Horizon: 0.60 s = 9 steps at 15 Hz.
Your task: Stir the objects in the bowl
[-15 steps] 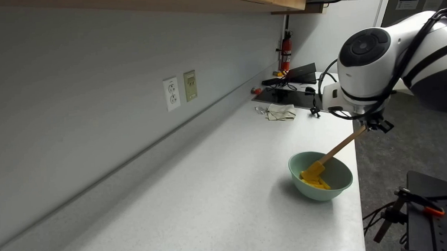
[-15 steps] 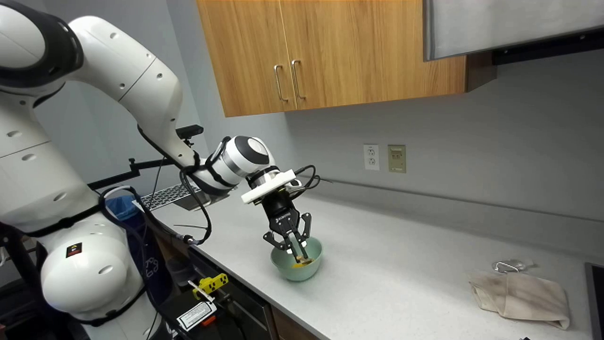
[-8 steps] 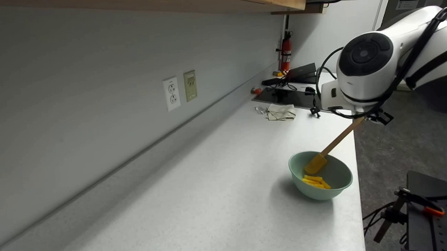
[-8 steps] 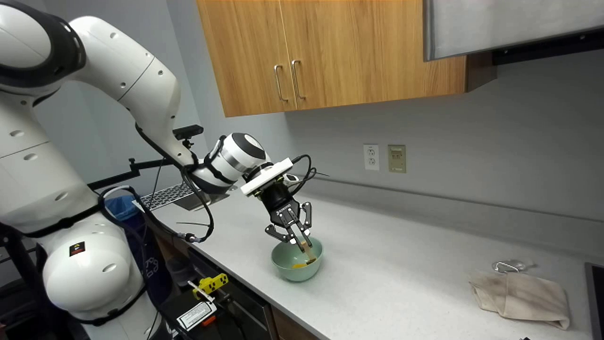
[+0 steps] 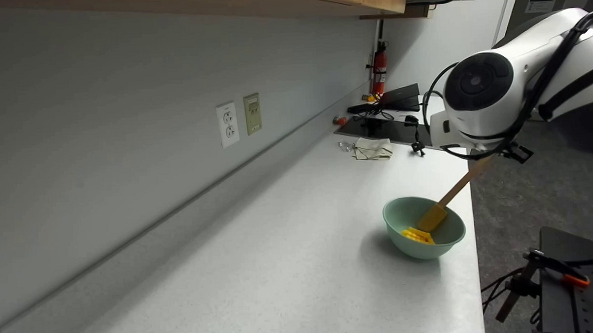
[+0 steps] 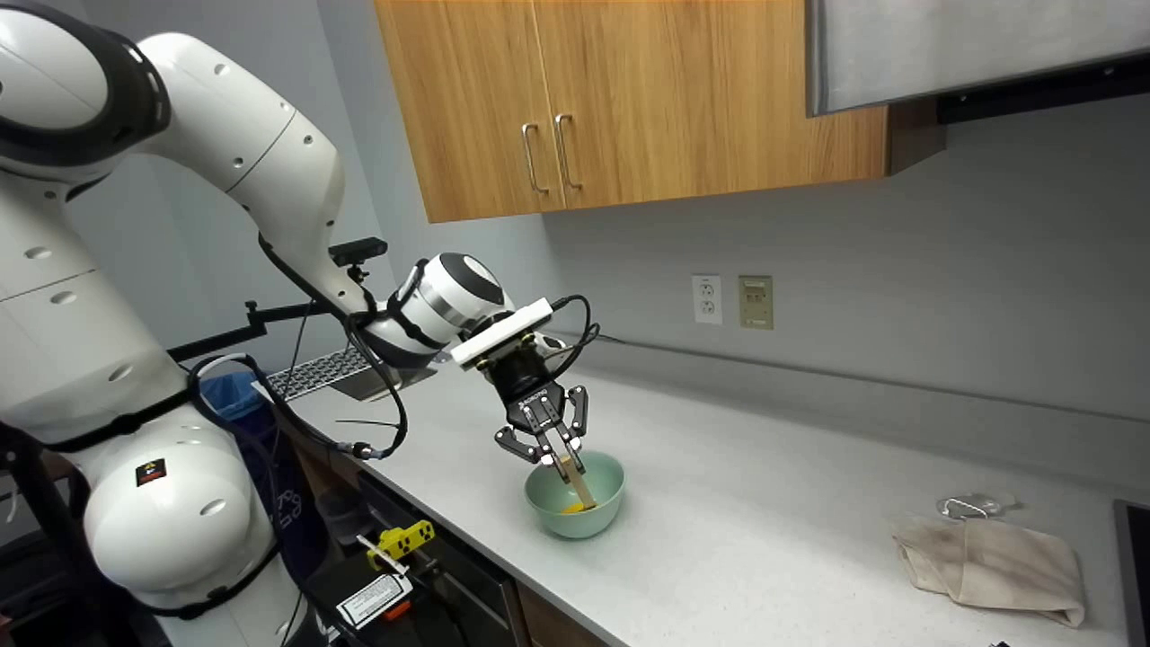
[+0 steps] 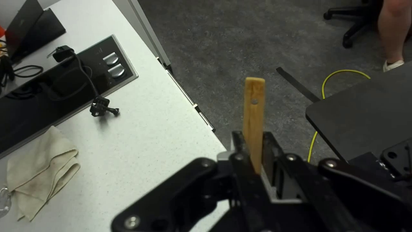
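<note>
The pale mint-green bowl stands upright on the counter near its edge; it also shows in an exterior view. The objects, a clump of yellow bits, lie at the bottom of the bowl; a little of them shows in an exterior view. My gripper is above the bowl, shut on the wooden handle of a spatula. Its yellow-orange blade is inside the bowl, tilted against the side beside the bits. In the wrist view the handle's end sticks up between the fingertips; the bowl is out of view there.
A folded beige cloth lies farther along the counter, before a black cooktop with a small black mount. A wall with outlets and a wooden cabinet are behind and above. A dark table stands beyond the counter edge.
The spatula blade has moved off the yellow bits towards the bowl's counter-edge side, uncovering them. The bowl has slid slightly towards the cooktop end. The gripper stays shut on the handle.
</note>
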Each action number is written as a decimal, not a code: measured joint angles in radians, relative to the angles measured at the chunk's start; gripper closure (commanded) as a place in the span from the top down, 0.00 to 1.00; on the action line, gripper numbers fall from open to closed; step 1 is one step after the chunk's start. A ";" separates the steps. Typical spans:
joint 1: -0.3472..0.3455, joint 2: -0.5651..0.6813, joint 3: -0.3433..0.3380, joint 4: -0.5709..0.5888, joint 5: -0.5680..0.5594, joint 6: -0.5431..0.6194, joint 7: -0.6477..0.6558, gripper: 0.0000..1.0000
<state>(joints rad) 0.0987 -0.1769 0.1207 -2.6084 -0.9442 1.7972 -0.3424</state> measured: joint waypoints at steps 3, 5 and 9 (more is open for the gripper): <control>0.000 0.007 -0.010 0.001 0.083 0.005 -0.035 0.04; 0.009 0.014 -0.010 0.010 0.174 0.019 -0.048 0.04; 0.030 0.036 -0.009 0.034 0.330 0.102 -0.051 0.04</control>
<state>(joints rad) 0.1285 -0.1409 0.1118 -2.5744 -0.6141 1.8991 -0.3933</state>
